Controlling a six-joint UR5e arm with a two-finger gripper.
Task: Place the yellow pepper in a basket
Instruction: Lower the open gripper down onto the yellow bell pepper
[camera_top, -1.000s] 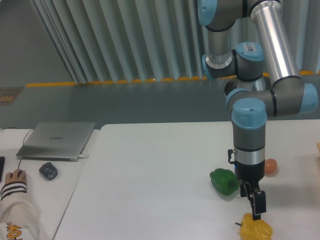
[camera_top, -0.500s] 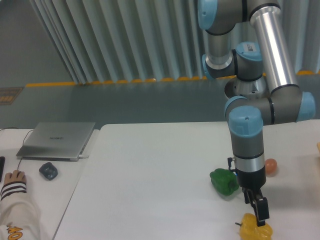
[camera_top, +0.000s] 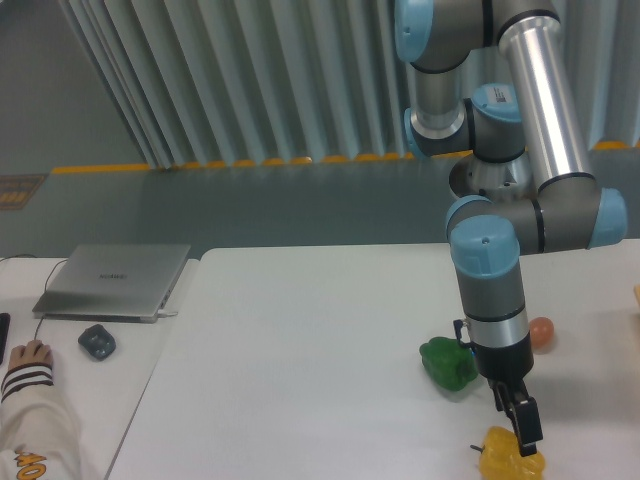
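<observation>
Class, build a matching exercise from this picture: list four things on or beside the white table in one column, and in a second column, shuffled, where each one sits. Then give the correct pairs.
Column one:
1. yellow pepper
2. green pepper
3. orange ball
4. laptop

Column two:
A. closed, on the far left surface beside the white table
B. right of the arm's wrist, toward the table's right edge
C. at the bottom edge of the picture, under the gripper
D. just left of the arm's wrist, near the table's middle right

Pairs: 1-C, 2-D, 3-B, 4-A
</observation>
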